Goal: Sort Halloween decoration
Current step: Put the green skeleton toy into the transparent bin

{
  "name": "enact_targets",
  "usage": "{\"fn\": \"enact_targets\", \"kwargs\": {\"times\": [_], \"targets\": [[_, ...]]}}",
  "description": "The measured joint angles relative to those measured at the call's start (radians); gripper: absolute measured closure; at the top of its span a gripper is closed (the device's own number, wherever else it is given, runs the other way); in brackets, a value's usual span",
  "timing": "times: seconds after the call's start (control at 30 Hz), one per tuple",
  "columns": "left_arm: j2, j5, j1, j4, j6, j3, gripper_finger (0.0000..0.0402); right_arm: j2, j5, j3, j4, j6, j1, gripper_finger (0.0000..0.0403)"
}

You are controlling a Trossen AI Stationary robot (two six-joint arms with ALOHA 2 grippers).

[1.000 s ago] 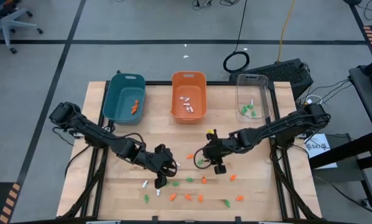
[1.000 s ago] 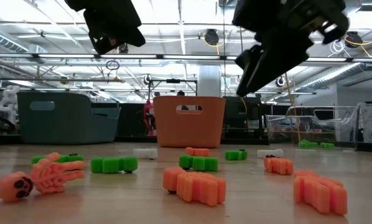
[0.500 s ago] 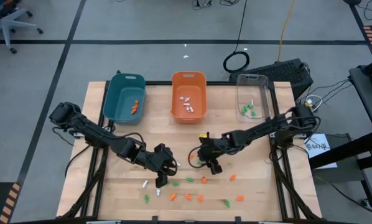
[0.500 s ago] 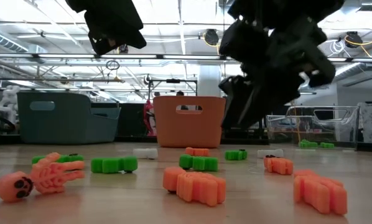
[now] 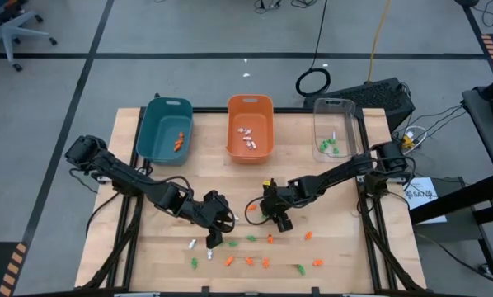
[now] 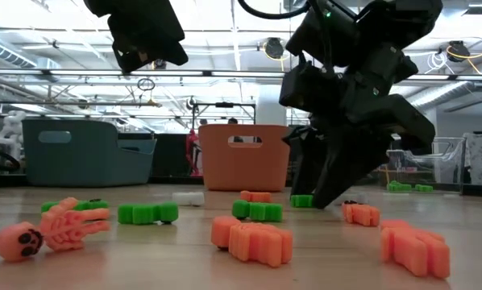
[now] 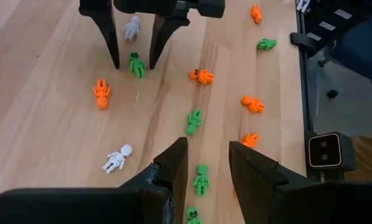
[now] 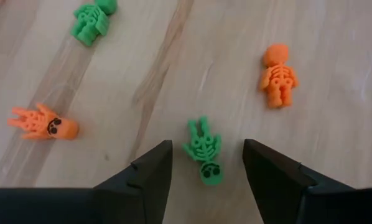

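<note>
Small orange, green and white skeleton trinkets lie flat and scattered on the wooden table (image 5: 156, 256), mostly near its front edge. My right gripper (image 8: 208, 145) is open and low over the table's middle (image 5: 261, 214). Its fingers stand on either side of one green skeleton (image 8: 203, 150), apart from it. The left wrist view shows that same green skeleton (image 7: 137, 64) in the gap. My left gripper (image 7: 208, 144) hangs open and empty above the table (image 5: 213, 240), left of the right one, high over a green skeleton (image 7: 200, 180).
Three bins stand along the far edge. The teal bin (image 5: 166, 130) holds orange pieces, the orange bin (image 5: 250, 128) holds white ones, and the clear bin (image 5: 335, 125) holds green ones. An orange skeleton (image 8: 278, 78) and an orange piece (image 8: 46, 124) lie close to the right gripper.
My right gripper has come down from well above the table to just over its surface. It has also shifted a little toward the table's left edge, ending astride the green skeleton. The trinkets have stayed where they were.
</note>
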Motion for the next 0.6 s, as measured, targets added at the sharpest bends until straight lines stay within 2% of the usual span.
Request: {"fn": "enact_targets", "kwargs": {"times": [0.13,0.47,0.6], "targets": [[0.0,0.0,0.0,0.0,0.0,0.0,0.0285,0.002,0.001,0.0,0.0,-0.003,0.0,0.0243],[0.0,-0.014,0.0,0.0,0.001,0.0,0.0285,0.005,0.004,0.003,0.015,0.034,0.015,0.0339],[0.0,-0.014,0.0,0.0,0.001,0.0,0.0285,0.009,0.008,0.042,-0.025,0.041,0.024,0.0371]]}}
